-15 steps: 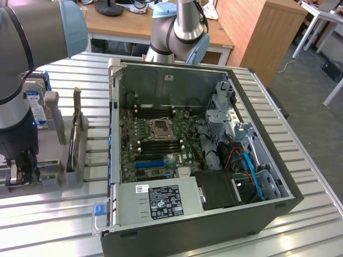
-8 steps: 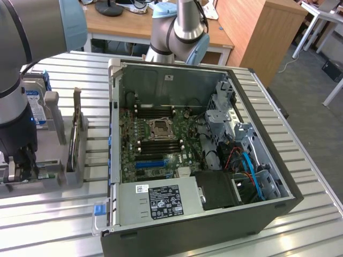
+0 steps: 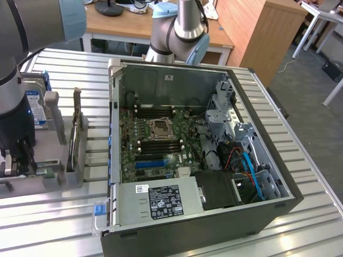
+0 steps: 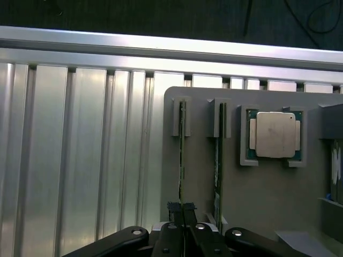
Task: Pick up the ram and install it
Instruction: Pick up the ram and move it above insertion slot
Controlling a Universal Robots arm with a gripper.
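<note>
UR arm's claw [image 4: 182, 208] is pinched narrow on the ram [image 4: 181, 155], which stands on edge in a slot of grey holder [image 4: 257, 203] on slatted table [image 4: 80, 160], 2nd stick [image 4: 218, 160] just beside, CPU [image 4: 276, 134] near; open PC case [image 3: 187, 243] well apart

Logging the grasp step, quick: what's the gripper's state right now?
Gripper: closed on the ram, which stands on edge in its grey holder.
</note>
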